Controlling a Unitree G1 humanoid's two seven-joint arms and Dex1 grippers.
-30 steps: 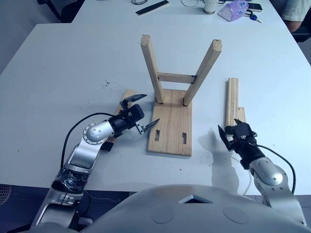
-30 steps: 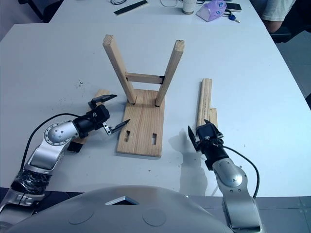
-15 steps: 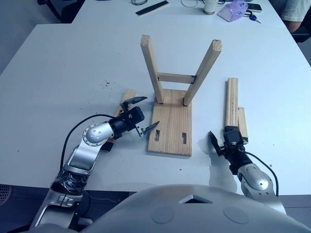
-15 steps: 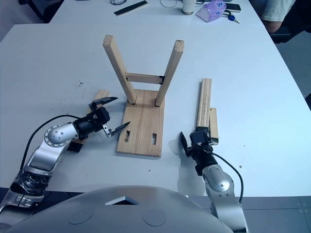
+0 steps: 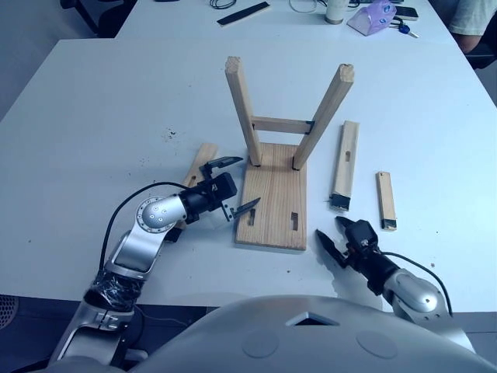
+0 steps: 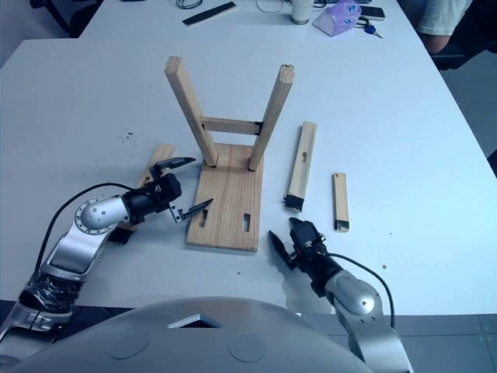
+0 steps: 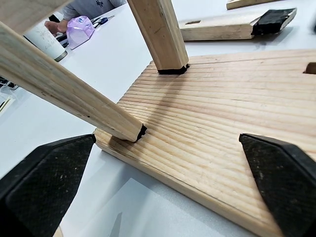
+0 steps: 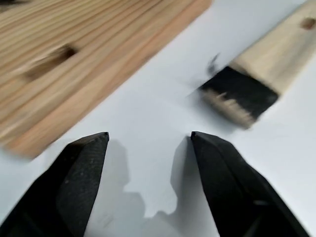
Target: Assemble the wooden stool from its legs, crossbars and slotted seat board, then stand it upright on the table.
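**Desk:** Where does the stool stand right now?

**Me:** I see the seat board lying flat on the white table, about centre frame in the head view. Two legs stand in its far end, the left leg and the right leg, leaning apart towards the top. A crossbar joins them low down. Two slots near the board's lower edge are open.

**Desk:** And the loose parts?

**Me:** A third leg lies flat just right of the board, black-tipped end towards the bottom of the frame. A short crossbar lies further right, apart from it. Another wooden piece lies left of the board, partly behind my left arm.

**Desk:** What about the grippers?

**Me:** My left gripper sits at the board's left edge with its jaws spread wide, holding nothing. One fingertip reaches over the edge, but I can't tell if it touches. My right gripper is at lower right, just off the board's near right corner. Its jaws are parted and empty over bare table, with the third leg's black tip just beyond.
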